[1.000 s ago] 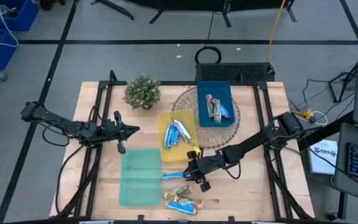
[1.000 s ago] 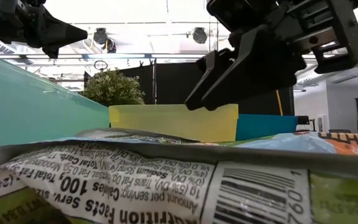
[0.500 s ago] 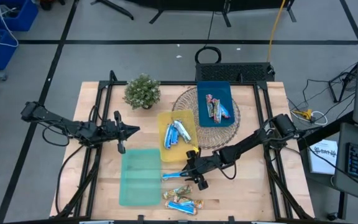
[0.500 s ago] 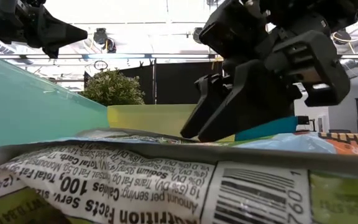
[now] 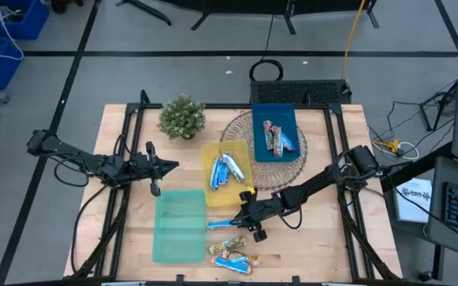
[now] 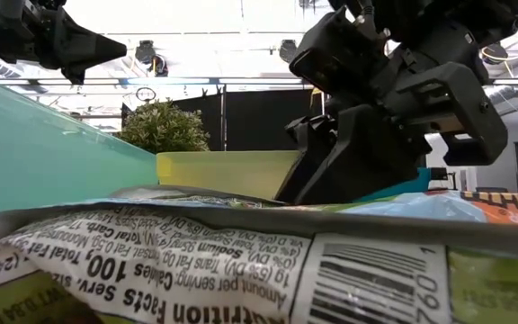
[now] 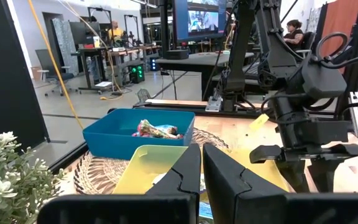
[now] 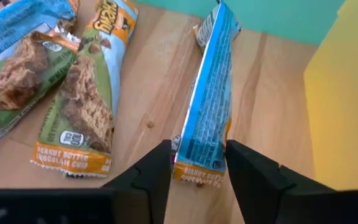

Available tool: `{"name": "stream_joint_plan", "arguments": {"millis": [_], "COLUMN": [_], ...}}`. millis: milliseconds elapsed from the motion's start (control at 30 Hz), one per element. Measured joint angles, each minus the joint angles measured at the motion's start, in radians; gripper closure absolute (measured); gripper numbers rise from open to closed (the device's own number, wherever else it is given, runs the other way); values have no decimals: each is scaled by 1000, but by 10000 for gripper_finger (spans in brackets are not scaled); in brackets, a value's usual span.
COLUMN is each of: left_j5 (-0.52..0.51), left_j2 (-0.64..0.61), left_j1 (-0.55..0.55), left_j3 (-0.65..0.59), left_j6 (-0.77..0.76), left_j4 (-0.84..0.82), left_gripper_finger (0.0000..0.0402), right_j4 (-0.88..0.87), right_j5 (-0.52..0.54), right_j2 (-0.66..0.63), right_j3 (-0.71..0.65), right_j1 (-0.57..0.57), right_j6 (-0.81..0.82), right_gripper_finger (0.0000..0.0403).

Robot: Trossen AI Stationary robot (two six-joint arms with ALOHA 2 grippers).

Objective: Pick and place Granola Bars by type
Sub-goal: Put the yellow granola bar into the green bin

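The right gripper (image 8: 196, 171) is down at the counter (image 5: 308, 246), fingers apart, straddling a blue granola bar (image 8: 207, 121) just near the yellow tray (image 5: 227, 169). The left gripper (image 5: 159, 166), fingers together, waits between the plant and the green tray (image 5: 178, 226).

Low view: a wrapper (image 6: 241, 261) against the lens hides the table. High view: bars in the blue tray (image 5: 275, 137) too small to identify. Right wrist view: green-wrapped bar (image 8: 11, 74) cut off at the edge.
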Motion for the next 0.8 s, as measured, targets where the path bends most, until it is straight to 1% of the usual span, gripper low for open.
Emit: {"name": "stream_joint_plan", "arguments": {"millis": [167,300,433,633,700,800], "left_j5": [0,0,0,0,0,0], "left_j2": [0,0,0,0,0,0], "left_j1": [0,0,0,0,0,0], "left_j3": [0,0,0,0,0,0], "left_j6": [0,0,0,0,0,0], "left_j4": [0,0,0,0,0,0], "left_gripper_finger": [376,376,376,376,376,376], "right_j4": [-5,-7,-9,-10,-11,-10], "right_j5": [0,0,0,-3,-6,-43], "right_j2": [0,0,0,0,0,0], "right_j3": [0,0,0,0,0,0], "right_j1": [0,0,0,3,5,7], "right_j6": [14,23,26,26,31,33], "right_gripper_finger": [271,285,316,391,397,401]}}
